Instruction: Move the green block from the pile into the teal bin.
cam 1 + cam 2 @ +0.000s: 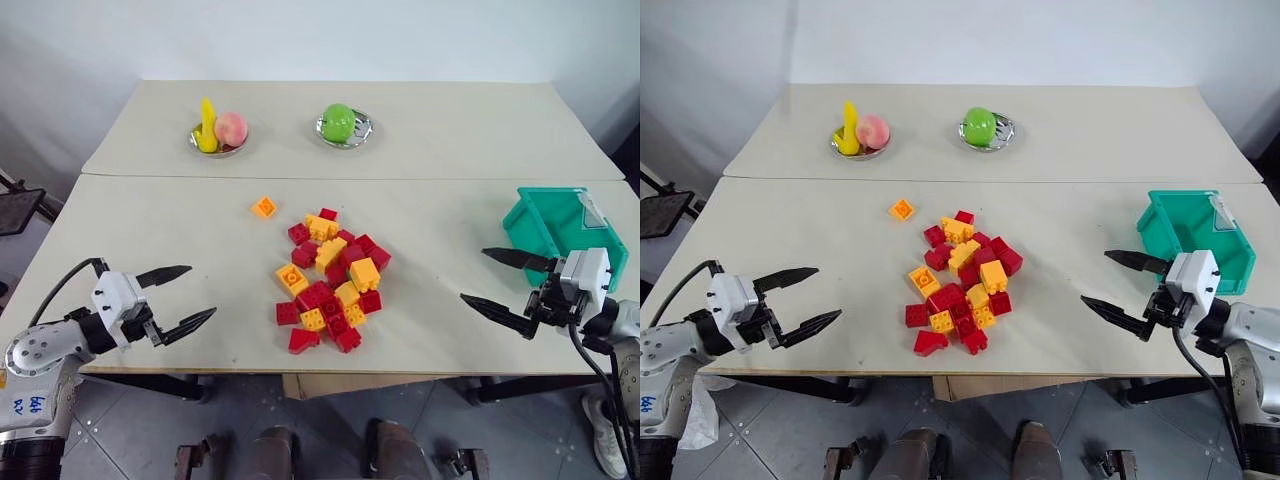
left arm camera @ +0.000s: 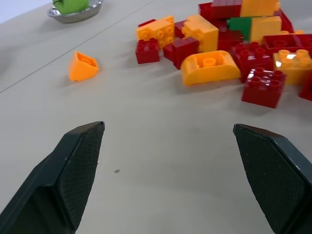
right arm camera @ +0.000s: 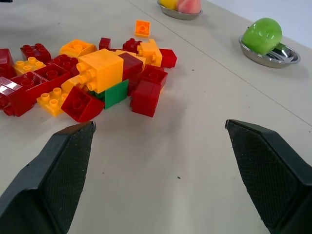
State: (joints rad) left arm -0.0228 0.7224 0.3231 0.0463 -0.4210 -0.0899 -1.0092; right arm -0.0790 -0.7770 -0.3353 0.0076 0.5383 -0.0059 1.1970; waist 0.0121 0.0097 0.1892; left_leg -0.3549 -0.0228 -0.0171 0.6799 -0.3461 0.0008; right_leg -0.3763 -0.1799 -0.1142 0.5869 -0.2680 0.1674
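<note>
Sitting on the pale counter (image 1: 180,230), the pile (image 1: 330,280) of red and yellow-orange studded bricks lies in the middle, between the two arms. Blue handwriting marks the left forearm at the near left edge of the head view, but it cannot be read. A pale label shows at the far right corner of the teal bin (image 1: 545,225); nothing on it is legible.

The green block (image 3: 115,93) is a small, plain green brick, buried low in the pile on its right-hand side. A yellow-orange brick (image 3: 101,69) rests on top of it and red bricks press against both its sides, so only one flat face shows. From the left wrist view a sliver of it (image 2: 240,24) appears behind red bricks.

The left gripper (image 1: 182,296) hovers at the near left of the counter, jaws released and spread wide, grasping nothing. The right gripper (image 1: 492,278) hovers at the near right, just beside the teal bin, jaws likewise released and empty. Both stand well apart from the pile.

One loose orange brick (image 1: 264,207) lies apart on the far left of the pile. On the far counter, a metal dish (image 1: 196,141) holds a yellow fruit and a peach, and a second dish (image 1: 361,130) holds a round green fruit (image 1: 338,121).
</note>
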